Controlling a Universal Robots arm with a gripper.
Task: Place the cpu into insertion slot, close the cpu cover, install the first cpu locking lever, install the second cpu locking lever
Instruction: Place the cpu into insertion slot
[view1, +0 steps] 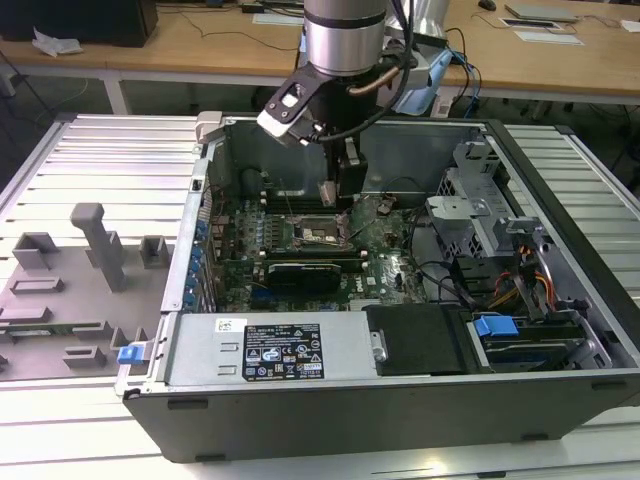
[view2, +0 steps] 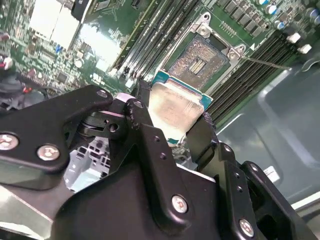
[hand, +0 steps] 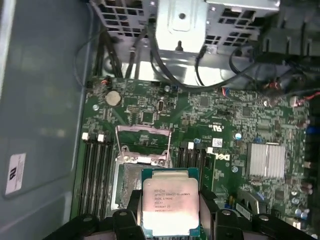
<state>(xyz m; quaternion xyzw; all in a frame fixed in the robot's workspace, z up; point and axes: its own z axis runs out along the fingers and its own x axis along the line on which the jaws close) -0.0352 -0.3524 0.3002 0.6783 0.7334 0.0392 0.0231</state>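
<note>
My gripper (hand: 170, 212) is shut on the cpu (hand: 170, 202), a flat square chip with a dull silver top, its two black fingers (hand: 131, 206) pressing on opposite edges. In the second wrist view the cpu (view2: 175, 106) hangs above the green board, short of the insertion slot (view2: 201, 57), whose dark contact field is bare. In the first wrist view the insertion slot (hand: 126, 184) lies partly under the chip, and the cpu cover (hand: 143, 143) stands swung open beyond it. In the exterior view the gripper (view1: 336, 196) hovers just above the insertion slot (view1: 320, 232) inside the computer case.
Long black memory slots (hand: 95, 170) flank the socket on both sides. A thin metal lever (view2: 265, 62) sticks out beside the socket. The grey case wall (hand: 40, 100) is close by, a drive cage (view1: 470, 215) and cables stand at the exterior view's right, and a finned heatsink (hand: 266, 160) sits on the board.
</note>
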